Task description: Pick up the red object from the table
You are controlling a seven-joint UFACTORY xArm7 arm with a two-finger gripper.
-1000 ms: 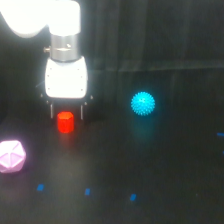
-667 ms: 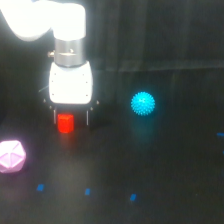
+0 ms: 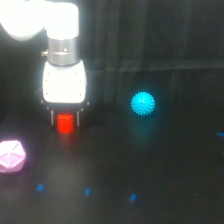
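Observation:
The red object (image 3: 65,123) is a small stubby red-orange block standing on the black table (image 3: 150,170) at the exterior view's left. My gripper (image 3: 65,120) hangs straight over it on a white wrist. Its two thin dark fingers (image 3: 52,118) straddle the block, one on each side, each with a small gap to it. The gripper is open and the block's top edge is tucked under the white gripper body.
A cyan spiky ball (image 3: 143,104) lies to the exterior view's right of the gripper. A pink faceted polyhedron (image 3: 11,156) sits at the left edge, nearer the camera. A few small blue marks (image 3: 87,191) dot the front of the table.
The gripper has come down over the red object, so its fingers now flank the block. The block, ball and polyhedron have not moved.

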